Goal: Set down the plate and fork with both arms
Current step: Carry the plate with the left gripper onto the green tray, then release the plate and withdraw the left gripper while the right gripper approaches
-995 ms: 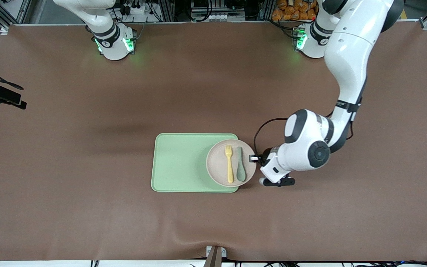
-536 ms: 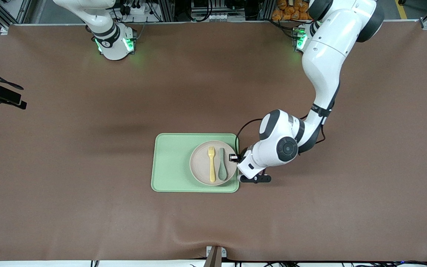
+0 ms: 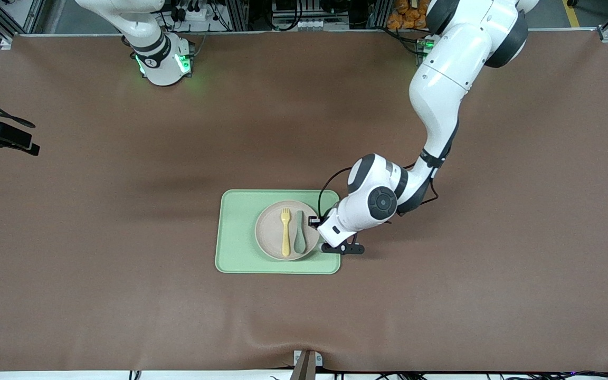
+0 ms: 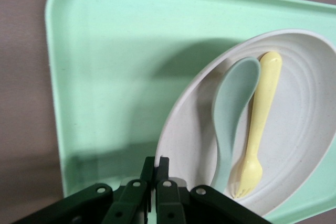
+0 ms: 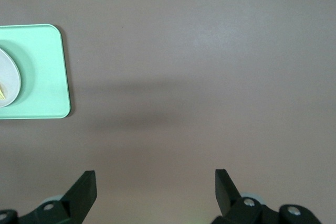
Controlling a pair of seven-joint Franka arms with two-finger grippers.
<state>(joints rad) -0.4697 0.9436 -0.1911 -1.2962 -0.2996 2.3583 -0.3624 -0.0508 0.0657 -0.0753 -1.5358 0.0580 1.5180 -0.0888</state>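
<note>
The left gripper is clamped tight on the rim of the plate, which sits on the green tray toward the tray's edge nearest the left arm's end of the surface. The fork lies in the plate beside a grey-green spoon. The right gripper hangs with its fingers spread wide over bare surface, waiting and holding nothing.

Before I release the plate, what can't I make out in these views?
- Front view: left gripper sits under its wrist, so its hold on the round cream plate's rim is hidden.
- Left wrist view: that plate and the pale-green rectangular tray are cut off by the frame edges.
- Right wrist view: open right gripper is partly cropped.
</note>
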